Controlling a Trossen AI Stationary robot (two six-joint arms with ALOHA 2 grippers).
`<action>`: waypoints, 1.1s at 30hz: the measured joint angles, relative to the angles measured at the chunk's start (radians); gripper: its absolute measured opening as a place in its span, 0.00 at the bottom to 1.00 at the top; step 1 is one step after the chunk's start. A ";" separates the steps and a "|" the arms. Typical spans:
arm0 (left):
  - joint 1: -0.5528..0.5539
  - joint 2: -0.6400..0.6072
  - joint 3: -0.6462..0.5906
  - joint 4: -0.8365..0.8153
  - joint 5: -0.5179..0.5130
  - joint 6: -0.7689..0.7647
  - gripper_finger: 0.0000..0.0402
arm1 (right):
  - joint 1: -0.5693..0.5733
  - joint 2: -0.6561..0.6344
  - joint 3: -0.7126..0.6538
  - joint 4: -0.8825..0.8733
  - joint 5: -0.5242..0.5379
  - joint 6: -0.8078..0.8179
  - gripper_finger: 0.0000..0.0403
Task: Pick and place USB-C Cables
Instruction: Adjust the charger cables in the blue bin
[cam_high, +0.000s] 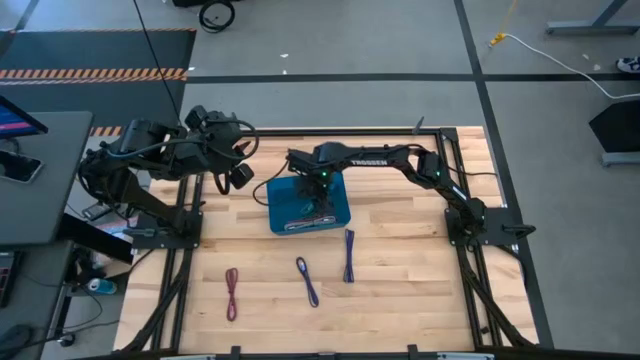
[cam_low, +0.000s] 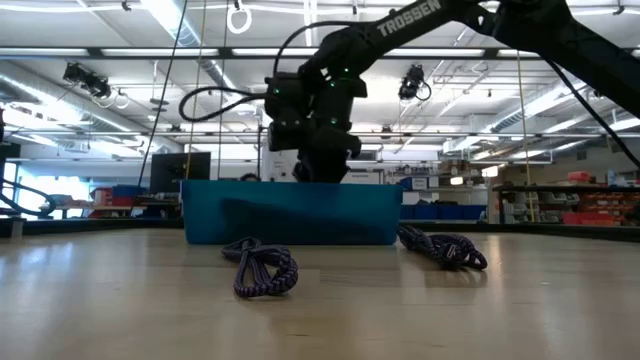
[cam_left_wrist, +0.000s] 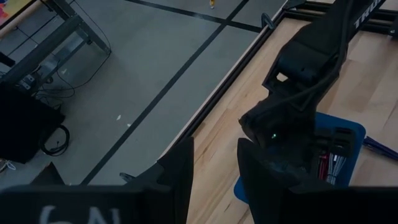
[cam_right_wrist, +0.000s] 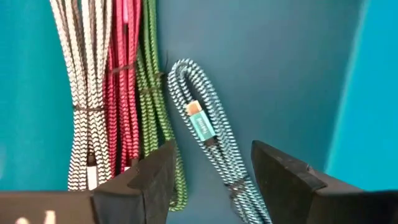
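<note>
A blue tray (cam_high: 283, 190) sits mid-table. My right gripper (cam_right_wrist: 214, 180) is open, pointing down into the tray (cam_right_wrist: 298, 74). On the tray floor lie a grey-white cable (cam_right_wrist: 81, 93), a magenta cable (cam_right_wrist: 124, 81), a green cable (cam_right_wrist: 155, 106) and a teal cable (cam_right_wrist: 208, 140). The teal one lies between and below the fingers, apart from them. On the bare table lie a maroon cable (cam_high: 232, 293) and two blue-purple cables (cam_high: 307, 281) (cam_high: 349, 255). My left gripper (cam_left_wrist: 214, 180) waits open at the table's far left, above the table's edge.
The low view shows the tray wall (cam_low: 290, 215) with the right gripper (cam_low: 320, 165) dipping behind it, and the two blue-purple cables (cam_low: 262, 268) (cam_low: 445, 248) in front of it. Black frame rails (cam_high: 480, 290) border the wooden table. There is bare wood near the front edge.
</note>
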 joint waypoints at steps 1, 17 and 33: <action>0.000 0.000 0.000 0.000 0.000 0.000 0.32 | -0.001 0.000 -0.012 0.000 0.000 0.000 0.53; 0.000 0.000 0.000 0.000 0.000 0.000 0.32 | -0.031 0.000 -0.070 0.075 0.002 -0.008 0.50; 0.000 0.000 0.000 0.000 0.000 0.000 0.32 | -0.031 0.000 -0.070 0.061 -0.027 0.000 0.02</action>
